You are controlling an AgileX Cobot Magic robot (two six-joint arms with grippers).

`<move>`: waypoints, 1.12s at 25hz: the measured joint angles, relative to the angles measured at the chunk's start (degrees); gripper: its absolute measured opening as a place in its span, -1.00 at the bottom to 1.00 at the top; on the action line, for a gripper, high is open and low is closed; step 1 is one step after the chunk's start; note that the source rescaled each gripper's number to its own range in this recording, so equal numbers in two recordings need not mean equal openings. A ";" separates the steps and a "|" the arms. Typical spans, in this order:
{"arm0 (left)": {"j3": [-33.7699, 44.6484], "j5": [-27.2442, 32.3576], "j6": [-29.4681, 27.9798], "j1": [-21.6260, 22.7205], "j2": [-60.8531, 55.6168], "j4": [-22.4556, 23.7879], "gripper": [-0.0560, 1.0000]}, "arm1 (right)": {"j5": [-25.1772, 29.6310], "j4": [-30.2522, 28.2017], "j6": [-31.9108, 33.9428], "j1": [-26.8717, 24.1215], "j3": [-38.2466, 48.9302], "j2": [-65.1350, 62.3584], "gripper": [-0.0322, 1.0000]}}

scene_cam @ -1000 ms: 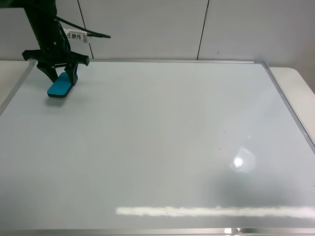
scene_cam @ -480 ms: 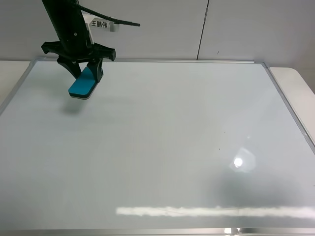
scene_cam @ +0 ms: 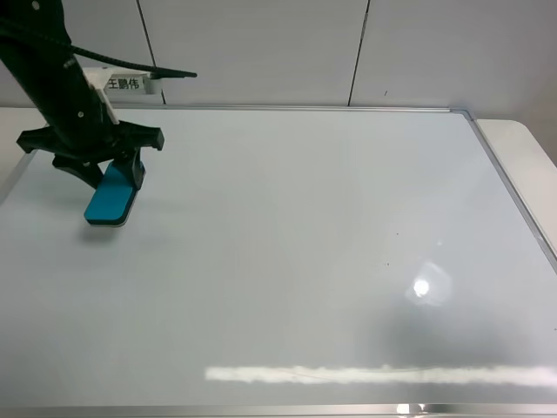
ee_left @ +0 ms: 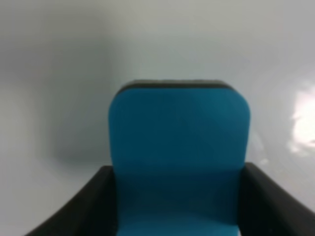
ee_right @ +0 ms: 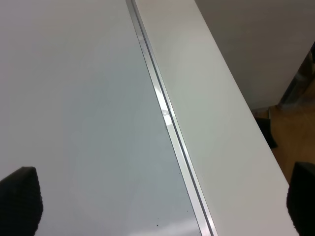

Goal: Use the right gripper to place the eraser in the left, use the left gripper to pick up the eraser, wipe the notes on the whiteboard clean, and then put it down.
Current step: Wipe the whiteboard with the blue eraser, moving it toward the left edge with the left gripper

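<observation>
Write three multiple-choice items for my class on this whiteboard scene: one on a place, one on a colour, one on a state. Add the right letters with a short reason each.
1. Where over the whiteboard is the eraser?
A. Near the left edge
B. At the centre
C. By the right frame

2. What colour is the top of the eraser?
A. Red
B. Teal-blue
C. Yellow

3. How does the left gripper stand?
A. Open and away from the eraser
B. Shut on the eraser
C. Out of view

Answers:
1 A, because the high view shows the eraser close to the board's left frame.
2 B, because the left wrist view shows a teal-blue face above a thin dark edge.
3 B, because the left wrist view shows the black jaws pressed against both sides of the eraser.
</observation>
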 joint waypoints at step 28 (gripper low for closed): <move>27.28 -24.11 3.37 7.42 -7.42 1.03 -0.87 | 0.00 0.00 0.00 0.00 0.00 0.00 1.00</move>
